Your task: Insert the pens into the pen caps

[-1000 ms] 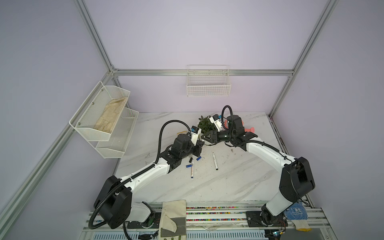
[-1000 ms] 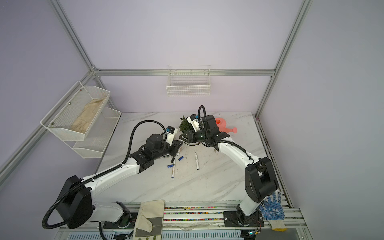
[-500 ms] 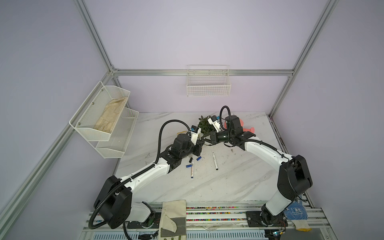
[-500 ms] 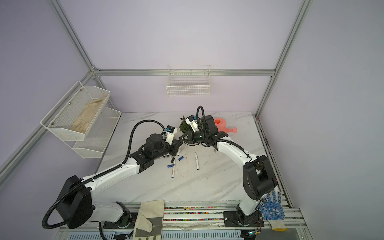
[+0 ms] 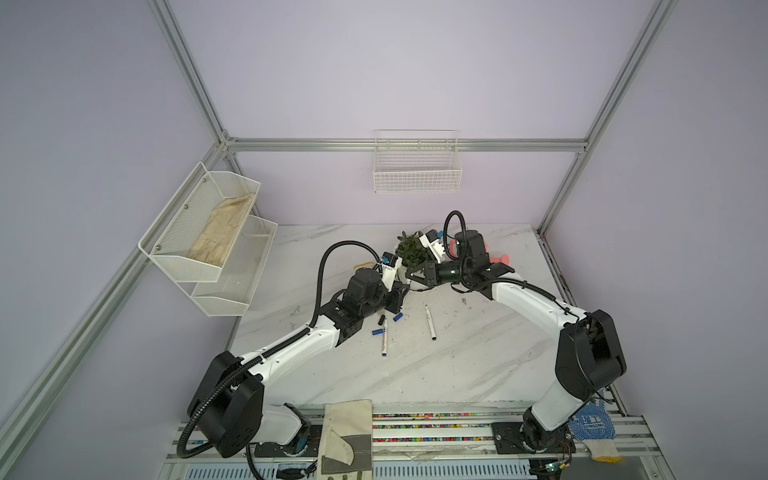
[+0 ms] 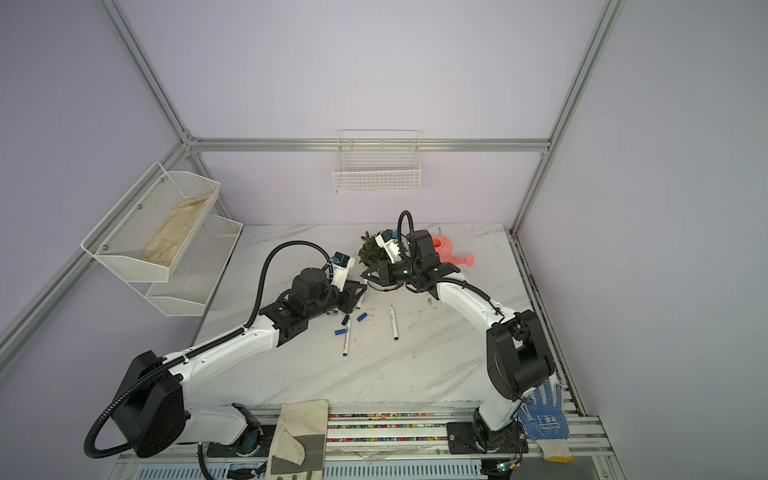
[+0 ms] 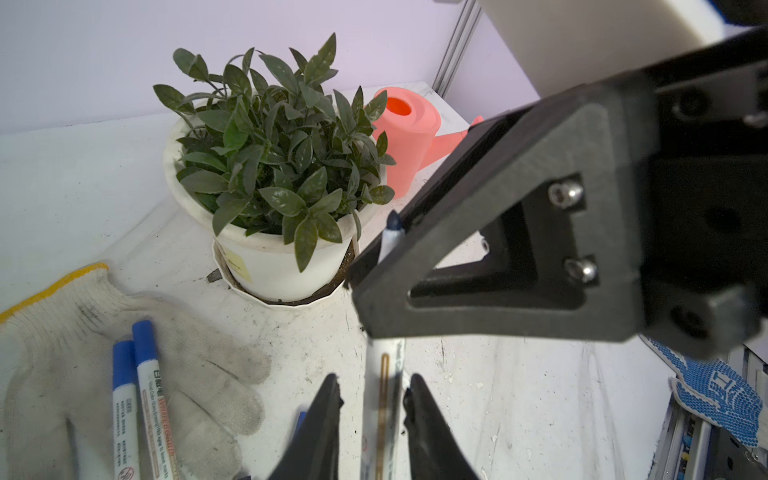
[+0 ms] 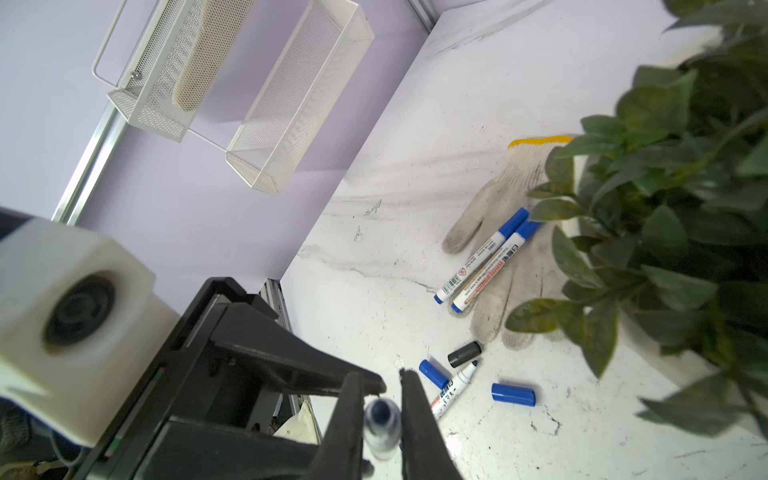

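Right pincer (image 8: 382, 380) pinching a pen (image 8: 382, 419) near the plant (image 7: 282, 158), left pincer (image 7: 374, 380) seemingly standing slightly spread around it

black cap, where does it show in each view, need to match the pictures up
In a top view: the black cap lies on the table, beside the upper end of the uncapped pen.
In a top view: the black cap lies left of that pen's upper end.
Left wrist: not in it.
Right wrist: the black cap lies between the pen's tip and the glove.
Shared landmark: the potted plant.
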`<state>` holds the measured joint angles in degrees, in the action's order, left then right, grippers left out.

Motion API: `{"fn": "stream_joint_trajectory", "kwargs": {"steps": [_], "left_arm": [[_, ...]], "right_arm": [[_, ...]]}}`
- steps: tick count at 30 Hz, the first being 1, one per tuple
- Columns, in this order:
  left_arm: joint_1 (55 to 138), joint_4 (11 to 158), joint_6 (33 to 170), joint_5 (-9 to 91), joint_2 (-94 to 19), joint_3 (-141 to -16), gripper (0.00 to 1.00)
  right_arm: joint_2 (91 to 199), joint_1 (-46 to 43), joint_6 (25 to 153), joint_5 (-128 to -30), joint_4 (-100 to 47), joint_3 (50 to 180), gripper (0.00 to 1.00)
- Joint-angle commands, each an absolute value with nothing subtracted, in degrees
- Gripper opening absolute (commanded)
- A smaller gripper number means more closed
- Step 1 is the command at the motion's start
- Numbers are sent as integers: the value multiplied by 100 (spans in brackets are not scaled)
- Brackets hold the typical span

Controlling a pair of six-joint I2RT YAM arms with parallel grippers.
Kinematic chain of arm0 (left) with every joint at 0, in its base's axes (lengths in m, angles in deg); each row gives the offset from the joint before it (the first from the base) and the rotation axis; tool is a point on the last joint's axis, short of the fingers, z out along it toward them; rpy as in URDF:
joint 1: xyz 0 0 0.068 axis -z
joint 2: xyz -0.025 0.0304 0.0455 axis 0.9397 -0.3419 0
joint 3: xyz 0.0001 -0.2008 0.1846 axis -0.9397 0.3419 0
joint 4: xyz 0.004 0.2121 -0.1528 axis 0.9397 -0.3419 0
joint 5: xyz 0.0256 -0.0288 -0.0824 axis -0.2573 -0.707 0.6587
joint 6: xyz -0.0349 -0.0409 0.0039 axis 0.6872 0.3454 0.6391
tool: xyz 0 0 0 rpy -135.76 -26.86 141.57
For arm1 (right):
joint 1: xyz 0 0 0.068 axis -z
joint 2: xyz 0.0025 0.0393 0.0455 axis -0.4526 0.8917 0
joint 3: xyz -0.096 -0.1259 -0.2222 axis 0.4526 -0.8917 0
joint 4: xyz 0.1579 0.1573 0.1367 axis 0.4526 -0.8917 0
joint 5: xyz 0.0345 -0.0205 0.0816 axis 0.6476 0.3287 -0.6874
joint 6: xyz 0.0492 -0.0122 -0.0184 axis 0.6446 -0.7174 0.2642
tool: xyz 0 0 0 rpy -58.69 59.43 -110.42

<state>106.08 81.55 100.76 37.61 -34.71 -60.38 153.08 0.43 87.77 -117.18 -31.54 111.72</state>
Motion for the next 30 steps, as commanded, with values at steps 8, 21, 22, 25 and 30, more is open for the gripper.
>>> {"fn": "stream_joint_trajectory", "kwargs": {"steps": [8, 21, 22, 25, 30], "left_arm": [[10622, 8352, 10042, 4104, -3431, -5980, 28], [10621, 8438, 10112, 4320, -3613, -6137, 26], [10620, 8460, 10102, 4327, -3605, -6147, 26], [10621, 8507, 10094, 4374, -3803, -6209, 24], [10619, 8517, 10106, 4474, -3905, -6278, 19]], "right_arm": [[15113, 96, 8898, -12068, -2836, 11075, 5], [15012, 98, 8854, -12211, -2816, 11021, 4], [15012, 98, 8854, -12221, -2816, 11020, 4], [15037, 98, 8846, -12228, -2834, 11024, 4], [15045, 98, 8845, -12210, -2861, 11040, 4]]}}
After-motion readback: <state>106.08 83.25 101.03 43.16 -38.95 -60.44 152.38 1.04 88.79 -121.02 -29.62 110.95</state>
